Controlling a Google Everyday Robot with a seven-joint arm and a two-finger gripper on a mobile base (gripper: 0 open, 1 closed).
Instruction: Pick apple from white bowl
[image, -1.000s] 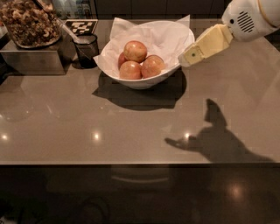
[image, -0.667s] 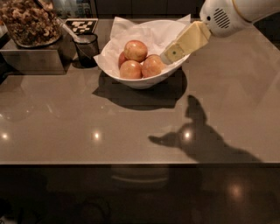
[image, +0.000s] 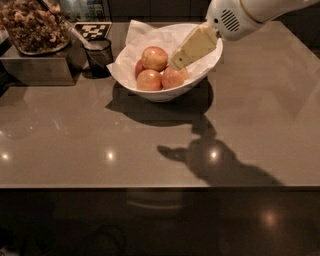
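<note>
Heads up: the pincer (image: 176, 64) is now inside the rim of the white bowl (image: 165, 94). 1 s ago it's at the bowl's right rim; 0.7 s ago it's already past the right rim, by the right-hand apple. So you've got a steady leftward approach. The arm's shadow (image: 215, 160) slides left across the table (image: 265, 120) w/ it.

The apples don't budge btw those frames. The right-hand apple (image: 176, 79), the front-left apple (image: 149, 80) and the top apple (image: 155, 58) sit bunched and touching on the crumpled paper (image: 145, 35) lining the bowl, and a fourth apple (image: 138, 67) peeks out behind at left.

The pincer tip is at the upper edge of the right-hand apple, just beside the top one. I can't tell if it's touching either, and I can't tell how wide the pincer stands from this angle.

My read: approach is approx done, grasp not yet made, nothing lifted. The right-hand apple looks like the target. Watch the tight packing — closing there could nudge the top apple or snag the paper. The dark cup (image: 99, 54), left of the bowl, is out of the way.
</note>
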